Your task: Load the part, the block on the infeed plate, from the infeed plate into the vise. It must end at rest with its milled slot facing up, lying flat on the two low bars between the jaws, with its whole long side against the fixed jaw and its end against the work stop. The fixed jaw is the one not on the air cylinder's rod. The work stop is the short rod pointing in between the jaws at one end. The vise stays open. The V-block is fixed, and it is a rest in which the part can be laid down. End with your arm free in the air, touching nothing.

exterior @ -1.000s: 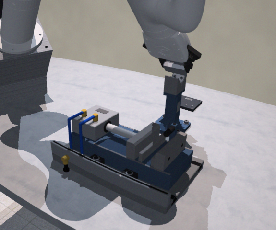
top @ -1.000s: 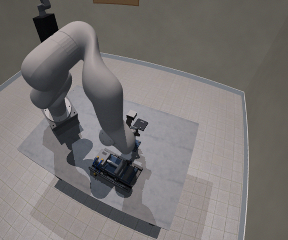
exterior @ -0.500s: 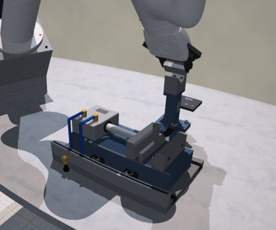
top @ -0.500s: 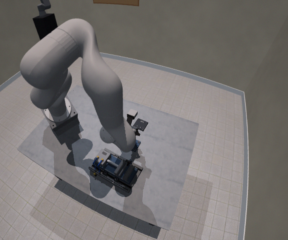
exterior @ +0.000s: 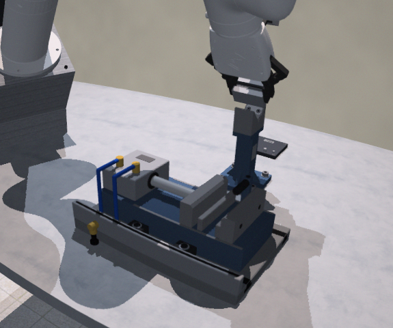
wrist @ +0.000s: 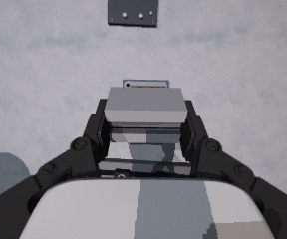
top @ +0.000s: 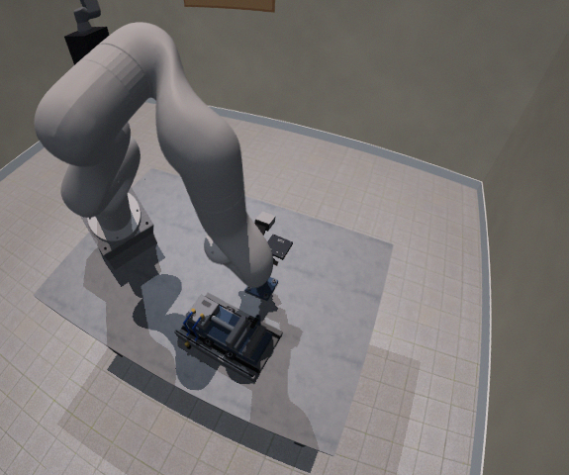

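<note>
Left of centre in the exterior view, the air cylinder [exterior: 138,175] pushes its rod toward the vise [exterior: 203,225], whose jaws stand apart with open room between them. Right of that, upper centre, the gripper [exterior: 251,92] is clamped on the part [exterior: 247,121], held upright in the air above the blue V-block [exterior: 262,178]. Farther right lies the bare infeed plate [exterior: 272,147].

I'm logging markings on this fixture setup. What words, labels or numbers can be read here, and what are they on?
Nothing can be read.
Infeed plate: a small pale mark near its far edge, too small and blurred to read.
Air cylinder: a dark rectangular patch on top, no characters visible.
Part, held in the end effector: no markings visible.
</note>
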`<state>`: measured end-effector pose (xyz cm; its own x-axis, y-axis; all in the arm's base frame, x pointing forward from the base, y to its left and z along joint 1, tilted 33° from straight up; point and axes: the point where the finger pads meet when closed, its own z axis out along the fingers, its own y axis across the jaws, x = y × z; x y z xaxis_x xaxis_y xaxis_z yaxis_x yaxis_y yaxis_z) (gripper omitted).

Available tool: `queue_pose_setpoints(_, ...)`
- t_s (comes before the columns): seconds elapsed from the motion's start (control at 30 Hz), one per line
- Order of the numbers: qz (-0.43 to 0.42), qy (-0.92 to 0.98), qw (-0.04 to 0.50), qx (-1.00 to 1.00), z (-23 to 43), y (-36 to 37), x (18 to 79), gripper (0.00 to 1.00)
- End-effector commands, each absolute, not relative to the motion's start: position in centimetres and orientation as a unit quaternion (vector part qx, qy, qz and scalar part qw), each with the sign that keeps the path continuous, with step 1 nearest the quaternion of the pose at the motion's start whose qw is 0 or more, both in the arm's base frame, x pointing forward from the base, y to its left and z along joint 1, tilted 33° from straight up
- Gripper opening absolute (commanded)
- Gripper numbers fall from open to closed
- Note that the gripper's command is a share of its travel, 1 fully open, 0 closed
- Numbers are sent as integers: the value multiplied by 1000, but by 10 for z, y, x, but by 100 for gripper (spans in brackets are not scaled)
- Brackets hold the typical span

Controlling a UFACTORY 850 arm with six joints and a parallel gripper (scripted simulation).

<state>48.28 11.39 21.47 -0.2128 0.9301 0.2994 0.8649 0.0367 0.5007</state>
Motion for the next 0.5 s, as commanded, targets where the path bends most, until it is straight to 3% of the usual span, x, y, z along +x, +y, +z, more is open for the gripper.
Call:
queue_pose_setpoints(0.0,288,715,75,632,215,115,484,0)
queue_pose_setpoints(0.47,250,709,120,648,216,116,484,0)
